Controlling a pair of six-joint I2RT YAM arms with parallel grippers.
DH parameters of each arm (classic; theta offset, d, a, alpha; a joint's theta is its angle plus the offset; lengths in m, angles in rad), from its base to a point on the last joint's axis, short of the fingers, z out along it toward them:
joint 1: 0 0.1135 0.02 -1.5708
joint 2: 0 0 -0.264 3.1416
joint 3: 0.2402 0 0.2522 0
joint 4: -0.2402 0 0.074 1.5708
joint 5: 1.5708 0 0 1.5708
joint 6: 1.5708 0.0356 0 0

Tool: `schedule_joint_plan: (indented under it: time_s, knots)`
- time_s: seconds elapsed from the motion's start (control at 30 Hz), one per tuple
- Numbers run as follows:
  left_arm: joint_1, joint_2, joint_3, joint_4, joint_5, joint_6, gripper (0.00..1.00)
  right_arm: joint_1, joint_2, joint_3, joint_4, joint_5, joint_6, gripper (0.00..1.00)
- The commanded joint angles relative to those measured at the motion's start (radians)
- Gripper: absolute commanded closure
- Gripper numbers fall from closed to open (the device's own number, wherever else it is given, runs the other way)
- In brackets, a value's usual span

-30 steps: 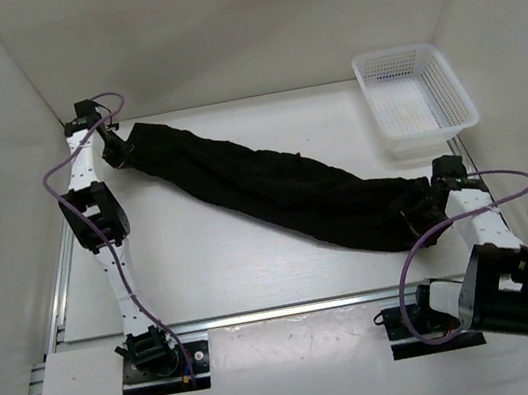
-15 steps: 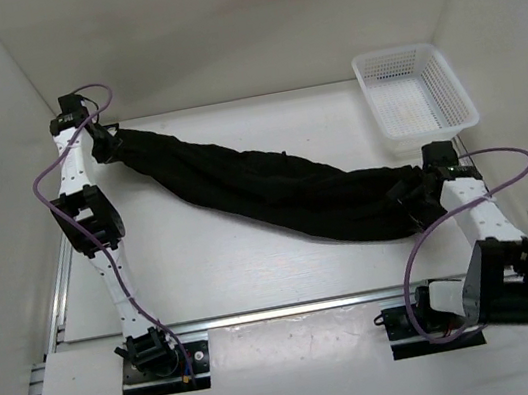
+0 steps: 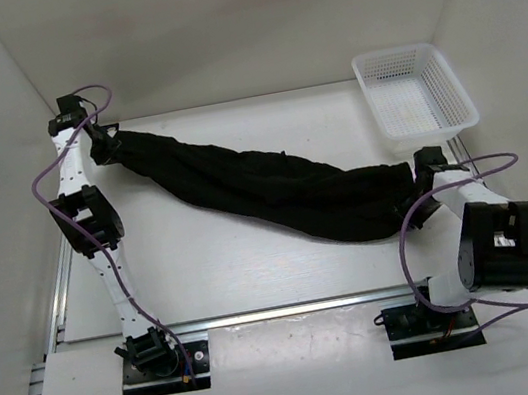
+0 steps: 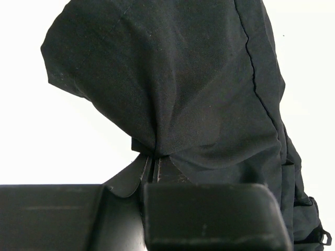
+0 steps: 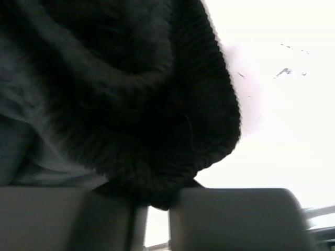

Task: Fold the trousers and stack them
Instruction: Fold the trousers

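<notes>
Trousers (image 3: pixel 273 191) of plain black soft cloth lie pulled out into one long, bunched band on the flat white table (image 3: pixel 205 268). Their long axis runs diagonally from the far left corner to the near right side. The fabric is matte and rumpled, creased in lengthwise folds, narrow at the far-left end and fuller towards the right. At the far-left end the black two-finger left gripper (image 3: pixel 105 146) is closed on a pinch of cloth. Its wrist view shows smooth weave with a stitched seam, gathered to a point between the fingers (image 4: pixel 209 214). At the near-right end the right gripper (image 3: pixel 418 184) is clamped on a thick ribbed hem, seen bulging between its grey fingers (image 5: pixel 235 219). A white mesh plastic basket (image 3: pixel 416 96), rectangular, sits at the far right, apart from the cloth.
</notes>
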Motion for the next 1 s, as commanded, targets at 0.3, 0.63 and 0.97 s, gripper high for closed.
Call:
schedule_joint_plan:
  time_s: [0.3,0.63,0.97]
  knots:
    - [0.108,-0.146,0.271,-0.062,0.096,0.006,0.90,-0.129,0.028,0.556,-0.077,0.086,-0.084,1.00]
    - [0.128,-0.321,-0.015,-0.001,0.035,0.038,0.90,-0.141,-0.110,0.465,-0.108,0.086,-0.115,1.00]
    - [0.185,-0.295,-0.349,-0.018,-0.062,0.027,0.44,-0.261,-0.305,0.121,-0.158,0.132,-0.136,0.36]
